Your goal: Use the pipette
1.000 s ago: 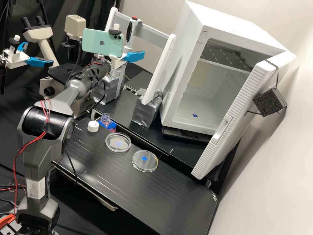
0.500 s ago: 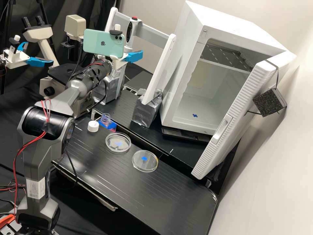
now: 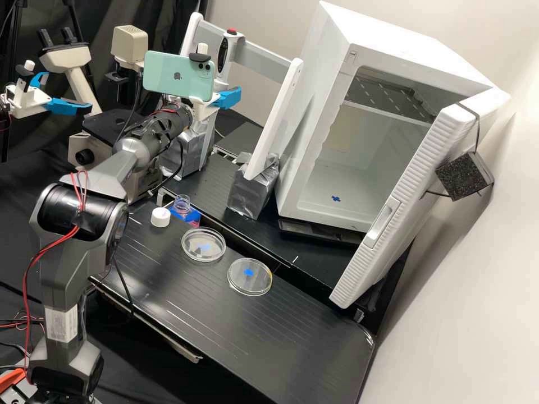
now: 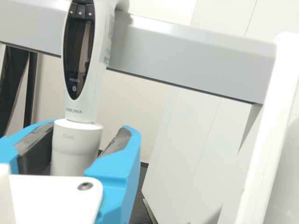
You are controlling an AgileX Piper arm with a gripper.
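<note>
In the high view the gripper (image 3: 228,97) is at the lower part of the upright pipette (image 3: 223,55), behind the mint phone; one blue finger shows. In the wrist view the white pipette (image 4: 80,105), with its dark display, stands between the blue fingers. The gripper (image 4: 85,141) is open around its round lower collar, one dark pad close beside it, a narrow gap showing at the other. The pipette's lower end is hidden. A petri dish (image 3: 203,252), a second dish (image 3: 249,285), an uncapped bottle (image 3: 182,206) and a white cap (image 3: 160,217) are on the bench.
A grey horizontal bar (image 3: 264,55) of the stand runs behind the pipette to a white upright (image 3: 276,123) in a taped base. The white incubator (image 3: 331,112) has its door (image 3: 404,191) open. A microscope (image 3: 67,62) and a second arm's gripper are at the left.
The visible blue finger has drawn in toward the pipette, and the phone has shifted very slightly. The pipette, dishes, bottle and cap have stayed in place.
</note>
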